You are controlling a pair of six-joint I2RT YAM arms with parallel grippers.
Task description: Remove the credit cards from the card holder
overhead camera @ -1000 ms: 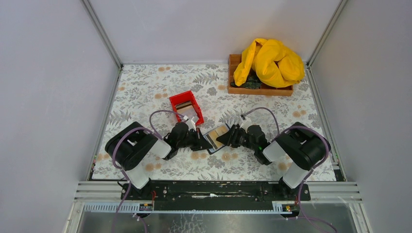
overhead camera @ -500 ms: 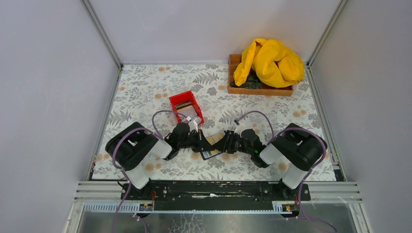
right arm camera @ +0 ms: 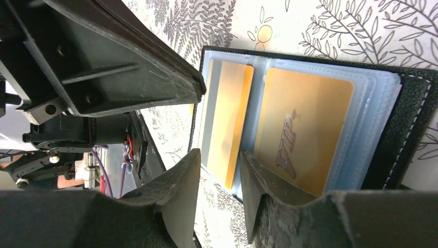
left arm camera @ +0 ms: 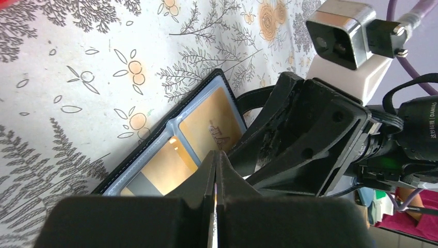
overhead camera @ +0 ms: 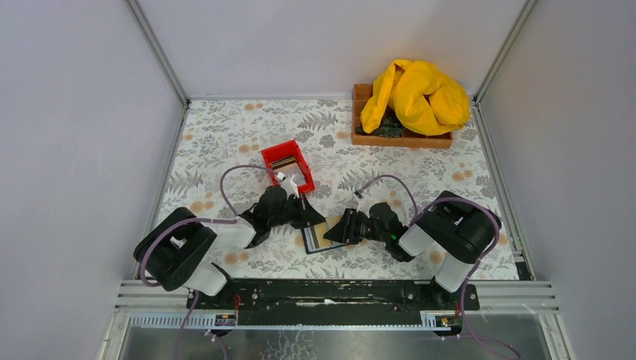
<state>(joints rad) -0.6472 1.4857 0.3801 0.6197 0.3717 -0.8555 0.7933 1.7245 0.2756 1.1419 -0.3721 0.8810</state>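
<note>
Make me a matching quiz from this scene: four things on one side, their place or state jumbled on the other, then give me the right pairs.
1. card holder
2. red bin
3. yellow cloth
4. left pincer

A. shut
B. heaped on the wooden tray, far right
C. lying open, gold cards showing in its sleeves
D. standing on the floral table, just beyond the left pincer

Pairs: 1-C, 2-D, 3-B, 4-A

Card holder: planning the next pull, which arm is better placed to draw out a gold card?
Right: the right fingers stand open astride one gold card in the card holder; the left fingers are shut.
</note>
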